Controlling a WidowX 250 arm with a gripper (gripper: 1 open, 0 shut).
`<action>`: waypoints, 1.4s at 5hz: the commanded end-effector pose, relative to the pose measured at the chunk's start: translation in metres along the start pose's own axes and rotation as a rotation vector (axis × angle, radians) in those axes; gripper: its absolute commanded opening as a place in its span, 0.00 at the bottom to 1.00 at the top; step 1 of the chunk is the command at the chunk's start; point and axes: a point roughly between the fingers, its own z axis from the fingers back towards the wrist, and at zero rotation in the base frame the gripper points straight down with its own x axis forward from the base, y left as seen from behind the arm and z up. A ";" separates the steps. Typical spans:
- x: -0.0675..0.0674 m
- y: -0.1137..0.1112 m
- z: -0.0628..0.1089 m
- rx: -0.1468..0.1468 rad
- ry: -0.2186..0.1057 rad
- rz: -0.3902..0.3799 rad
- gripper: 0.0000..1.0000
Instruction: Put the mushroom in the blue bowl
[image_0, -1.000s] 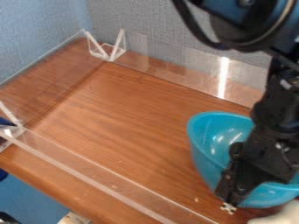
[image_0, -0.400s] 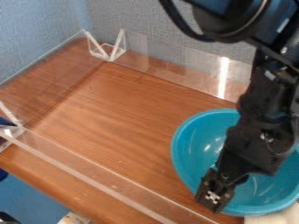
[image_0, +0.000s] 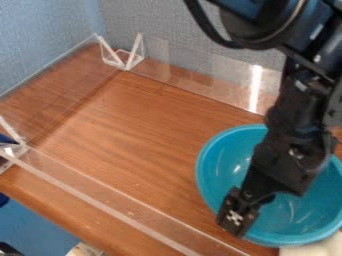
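Note:
The blue bowl (image_0: 287, 165) sits on the wooden table at the lower right, partly cut off by the frame's right edge. My gripper (image_0: 238, 212) points down over the bowl's near left rim, on a black arm that comes down from the top right. Its dark jaws look spread apart, with nothing visible between them. The mushroom is hidden; I see no sign of it in the bowl's visible part or on the table.
A low clear plastic fence (image_0: 94, 195) runs around the brown tabletop (image_0: 120, 130), held by white corner brackets at the back (image_0: 123, 52) and left (image_0: 11, 142). A blue wall stands behind.
The gripper's tip has shifted up and left and looks wider than a second ago. The bowl has settled flatter and reaches a little further left.

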 end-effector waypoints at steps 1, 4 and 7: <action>-0.008 0.005 0.025 0.078 -0.031 0.027 1.00; 0.058 0.013 -0.005 0.068 -0.005 -0.108 0.00; 0.059 0.009 -0.004 0.068 0.010 -0.015 0.00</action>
